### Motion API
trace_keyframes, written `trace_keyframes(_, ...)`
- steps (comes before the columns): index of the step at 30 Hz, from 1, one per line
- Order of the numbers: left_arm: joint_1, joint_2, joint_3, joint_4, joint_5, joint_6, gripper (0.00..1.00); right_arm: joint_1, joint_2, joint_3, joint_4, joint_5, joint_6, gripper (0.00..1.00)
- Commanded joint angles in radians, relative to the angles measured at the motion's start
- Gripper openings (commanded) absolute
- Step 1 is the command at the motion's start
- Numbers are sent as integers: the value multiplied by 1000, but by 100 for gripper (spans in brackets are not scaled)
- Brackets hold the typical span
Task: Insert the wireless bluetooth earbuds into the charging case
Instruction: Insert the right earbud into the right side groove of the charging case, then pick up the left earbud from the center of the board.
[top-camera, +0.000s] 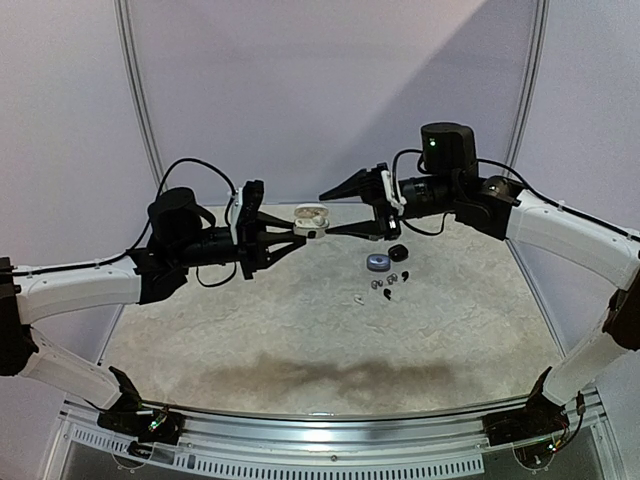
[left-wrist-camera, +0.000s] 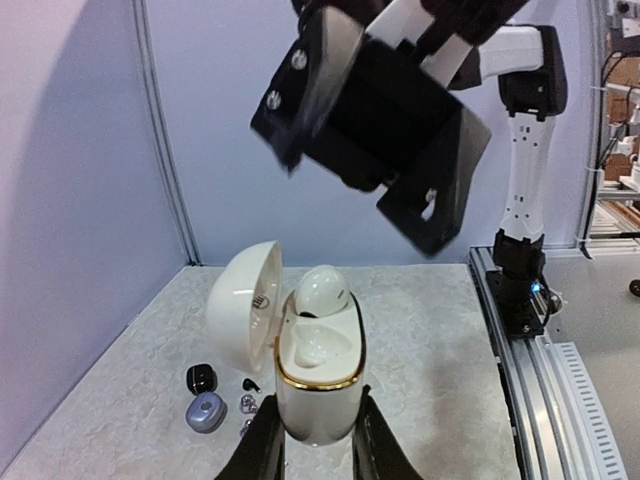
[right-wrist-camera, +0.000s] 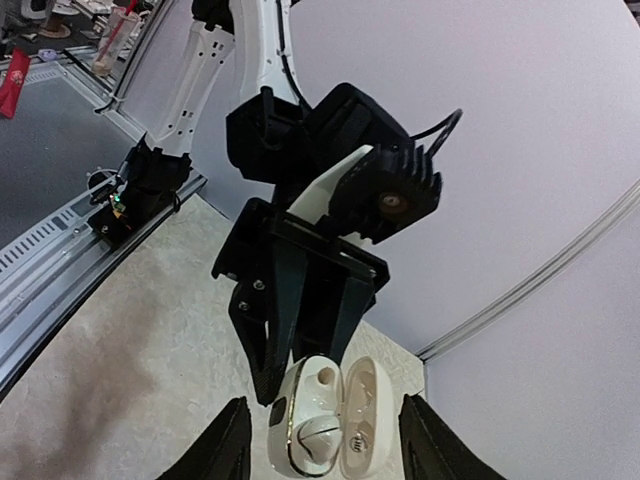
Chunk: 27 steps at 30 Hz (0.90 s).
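Above the far half of the table, you find the charging case held off the surface by the left gripper. Its two fingers are clamped on the lower body of the case, one on each side. The case stands upright in the left wrist view. The lid is hinged fully back, to the left of the body in that view.

Note one white earbud at the far well of the case. It stands proud of the case's top face and is not seated flush. You cannot tell whether the near well holds a second bud or is only moulded white plastic.

The right gripper hangs just above and beyond the case. Its jaws stand apart, nothing lies between them, and neither finger touches the case or the bud. In the right wrist view, the case sits between the two finger outlines at the bottom edge.

On the table, nearer the arms and to the right of the held case, locate these items:
- a small black case
- a round bluish-silver case just beside it
- a loose cluster of earbuds near both, silver and black
- one white bud slightly apart to the left

All of these lie well apart from both grippers.
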Motion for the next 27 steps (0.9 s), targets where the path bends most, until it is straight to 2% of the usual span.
trace_keyframes(1,-9,-34,-48,21,-138,-47,0,-43,-50,29,213,18,337,55)
trace_keyframes(3,-9,-48,-68,15,-201,-51,0,-73,-59,63,267,116,520,58)
trace_keyframes(4,-9,-56,-79,16,-230,-50,0,-90,-57,94,238,179,594,59)
trace_keyframes(9,-9,-95,-133,16,-379,-38,0,-173,31,299,-119,578,960,60)
trace_keyframes(11,-9,-115,-157,15,-429,-29,0,-189,110,370,-307,786,1089,57)
trace_keyframes(13,-9,-131,-178,16,-460,-21,0,-191,194,448,-489,901,1150,52)
trace_keyframes(15,-9,-149,-197,14,-479,-12,0,-191,293,511,-635,890,1211,50)
trace_keyframes(17,-9,-163,-211,12,-489,-8,0,-190,370,555,-708,851,1253,50)
trace_keyframes(27,-6,-202,-276,32,-497,4,0,-113,650,662,-858,893,1268,50)
